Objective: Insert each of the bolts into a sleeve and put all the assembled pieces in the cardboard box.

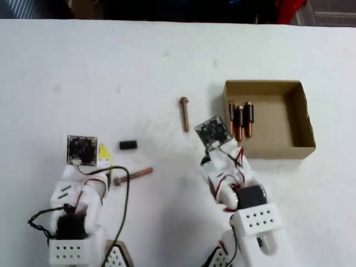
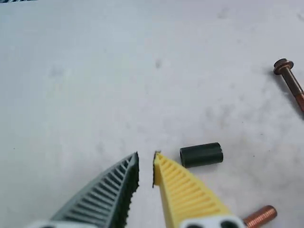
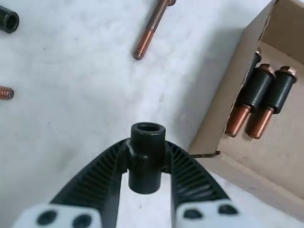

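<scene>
The right gripper (image 3: pixel 147 148) fingers clench a black sleeve (image 3: pixel 147 137) upright, beside the cardboard box (image 3: pixel 209 128). The left gripper (image 2: pixel 146 164) fingers stand slightly apart, empty, near a loose sleeve (image 2: pixel 201 155) on the table (image 1: pixel 167 55). A bolt (image 1: pixel 184 114) pushed in off-axis could tilt the held sleeve.

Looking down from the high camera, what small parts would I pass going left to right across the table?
A loose black sleeve → the far bolt → three assembled pieces inside the cardboard box.
</scene>
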